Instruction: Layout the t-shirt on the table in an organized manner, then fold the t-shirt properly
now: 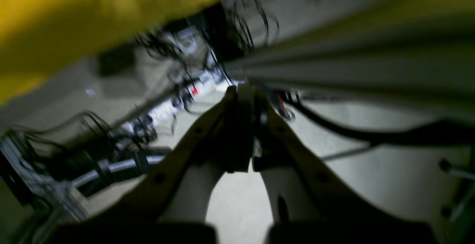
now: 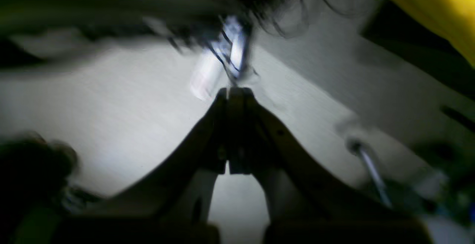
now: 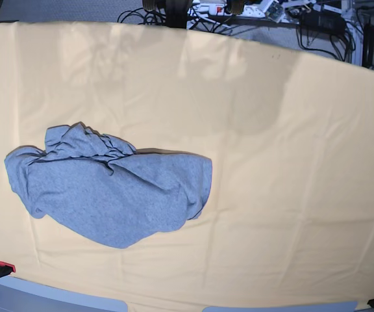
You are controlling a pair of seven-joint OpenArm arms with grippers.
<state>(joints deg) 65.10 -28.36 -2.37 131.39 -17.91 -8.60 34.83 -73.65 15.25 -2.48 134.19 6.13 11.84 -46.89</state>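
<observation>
Both wrist views are smeared by blur, so nothing beyond the left gripper or the right gripper reads clearly, and neither claw appears in the base view.

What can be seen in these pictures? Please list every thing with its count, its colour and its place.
t-shirt: one, heather blue, crumpled in a heap on the left half of the table in the base view; no lettering visible.
table: one, covered in pale yellow-orange, slightly wrinkled cloth, filling nearly the whole base view.
cables: several, black and white, on the floor past the far edge of the table.
left tool: one, pale with dark fingers, shut and empty, away from the table top, seen in the left wrist view only.
right tool: one, pale with dark fingers, shut and empty, seen in the right wrist view only.
</observation>
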